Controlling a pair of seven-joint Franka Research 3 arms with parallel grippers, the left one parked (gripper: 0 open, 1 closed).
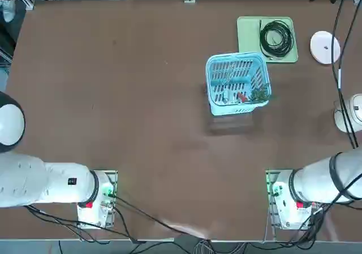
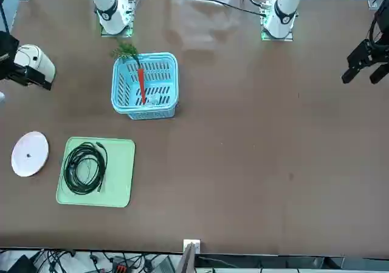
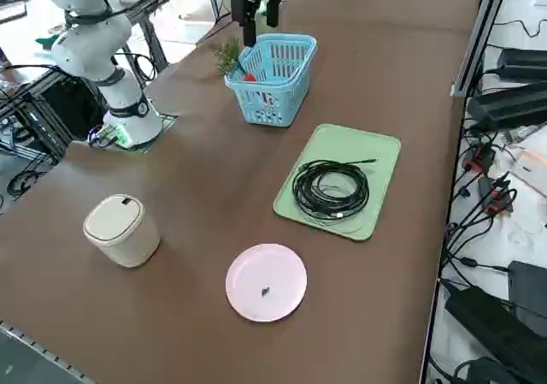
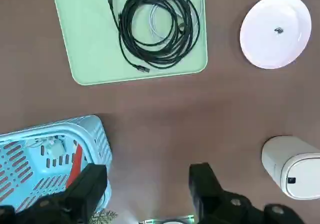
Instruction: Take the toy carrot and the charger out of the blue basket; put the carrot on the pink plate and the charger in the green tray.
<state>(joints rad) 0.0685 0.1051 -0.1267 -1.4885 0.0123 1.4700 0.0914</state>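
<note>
On the brown table (image 1: 113, 95) the largest container, the blue basket (image 1: 236, 83), is seen near the middle, with the green tray (image 1: 249, 39) just beyond it on the far side and the pink plate (image 1: 324, 47) off to the robot's right of the tray. A black coiled cable (image 1: 276, 38) is already lying in the tray, and a white cylindrical object (image 3: 121, 229) is standing apart, nearer the robot's right edge. Both task items are still held in the basket: the toy carrot (image 2: 141, 84) is propped along its length with the leafy tuft poking over the rim nearest the arms, and the charger (image 4: 56, 148) is lying on the slatted bottom beside it. The right gripper (image 4: 146, 186) is held high above the table, just off the basket's side, its jaws spread wide and nothing between them. The step in hand is judged to be the first reach; it would be done best by lining the fingers across the carrot's slim shaft and lowering clear of the basket wall, so that the basket is not dragged. The carrot's full length is shown only from the front, whereas the charger's block and pale cord are made out only from the wrist; a small dark speck on the plate is shown from the wrist and the right side.
</note>
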